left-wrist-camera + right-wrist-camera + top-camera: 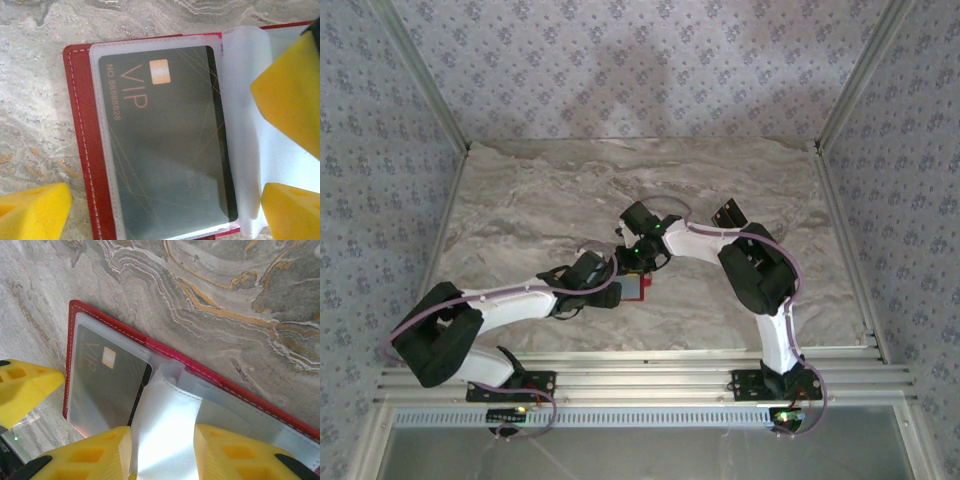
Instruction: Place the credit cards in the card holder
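One card (165, 140), VIP side up, sits in a clear pocket (104, 165) of holder (79, 125), which lies open mid-worktop (225, 290). L jaws wide apart, straddling it, gripping nothing. R jaws approx half-shut round a raised sleeve (165, 415); true pinch or not, can't tell. Holder's other half cut off.

Looks down from high above and behind both arm bases (512, 384) in the top external view, facing the far wall (650, 70), distant enough to take in the whole worktop (520, 210) and the small red card holder (636, 287) at its middle. Hangs close over that holder from the left wrist, nearly straight down. Slants in just as near from the right wrist; shares with the left the sleeved card (165, 145) and raised clear leaf (245, 100).
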Controlling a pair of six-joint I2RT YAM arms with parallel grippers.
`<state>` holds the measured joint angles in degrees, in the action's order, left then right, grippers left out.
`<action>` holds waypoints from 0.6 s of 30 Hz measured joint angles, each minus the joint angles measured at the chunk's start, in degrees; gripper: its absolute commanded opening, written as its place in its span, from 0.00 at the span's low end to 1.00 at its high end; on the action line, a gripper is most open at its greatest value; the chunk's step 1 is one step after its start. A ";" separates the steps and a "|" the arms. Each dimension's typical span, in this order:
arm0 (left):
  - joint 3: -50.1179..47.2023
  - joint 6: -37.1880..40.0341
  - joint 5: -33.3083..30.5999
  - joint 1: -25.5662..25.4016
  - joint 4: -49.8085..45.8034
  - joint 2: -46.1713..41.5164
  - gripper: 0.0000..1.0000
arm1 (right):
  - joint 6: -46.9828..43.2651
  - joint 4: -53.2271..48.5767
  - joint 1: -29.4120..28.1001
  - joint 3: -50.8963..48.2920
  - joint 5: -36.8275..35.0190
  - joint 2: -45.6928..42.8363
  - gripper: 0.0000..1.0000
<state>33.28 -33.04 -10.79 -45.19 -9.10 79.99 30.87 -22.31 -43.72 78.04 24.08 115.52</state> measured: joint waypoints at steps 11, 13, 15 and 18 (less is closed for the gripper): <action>0.00 -0.02 -0.42 0.00 0.00 0.07 0.98 | 1.95 2.12 1.22 -5.09 -0.46 -7.08 0.46; 0.00 -0.02 -0.42 0.00 0.02 0.07 0.98 | 2.45 2.64 1.22 -6.67 -0.52 -7.08 0.46; 0.00 -0.02 -0.44 0.00 0.00 0.07 0.98 | 2.86 2.93 1.22 -8.02 -0.66 -7.10 0.46; 0.00 -0.04 -0.59 0.00 0.00 0.07 0.98 | 3.26 3.13 1.05 -9.03 -0.68 -7.10 0.46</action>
<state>33.28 -33.08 -11.38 -45.19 -9.10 80.05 34.13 -19.18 -42.68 69.01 23.40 108.42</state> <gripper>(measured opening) 0.981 0.461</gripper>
